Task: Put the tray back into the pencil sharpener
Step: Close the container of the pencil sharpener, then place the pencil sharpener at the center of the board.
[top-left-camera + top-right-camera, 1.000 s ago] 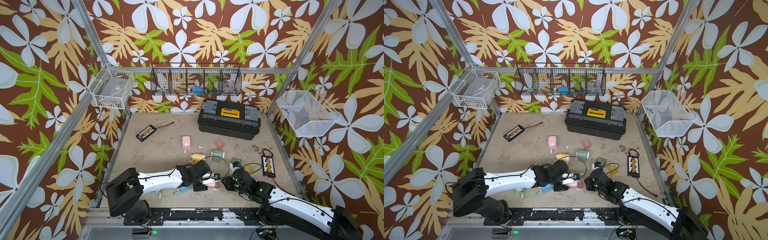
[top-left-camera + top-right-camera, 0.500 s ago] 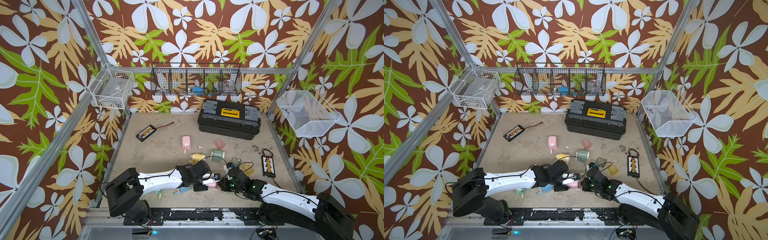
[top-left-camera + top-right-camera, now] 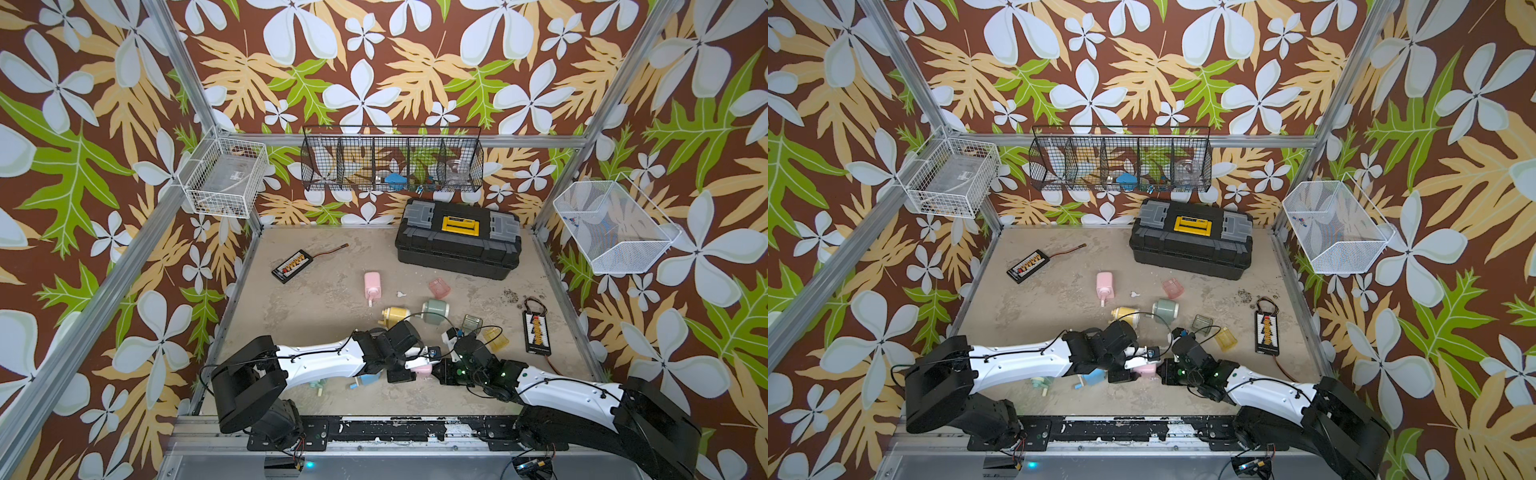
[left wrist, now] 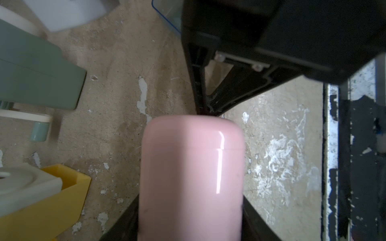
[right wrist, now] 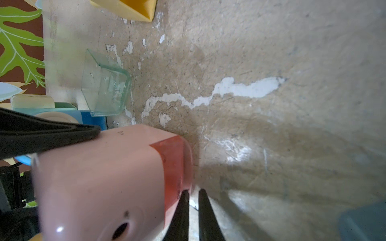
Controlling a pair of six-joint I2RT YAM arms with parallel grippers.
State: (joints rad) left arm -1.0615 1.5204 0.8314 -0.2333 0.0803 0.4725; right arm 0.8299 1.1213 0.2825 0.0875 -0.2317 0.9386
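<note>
Pink pencil sharpener (image 5: 100, 177) sits clamped in our left gripper (image 3: 417, 368), its red tray (image 5: 173, 164) almost seated. Our right gripper (image 5: 193, 200), jaws nearly together and empty, touches the tray; we judge it needs a straight push home.

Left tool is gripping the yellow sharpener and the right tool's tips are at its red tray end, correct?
No: the sharpener in the left tool is pink, not yellow; the left wrist view shows it plainly. The rest stands: the tips of the right tool are at the end of its red tray.
</note>
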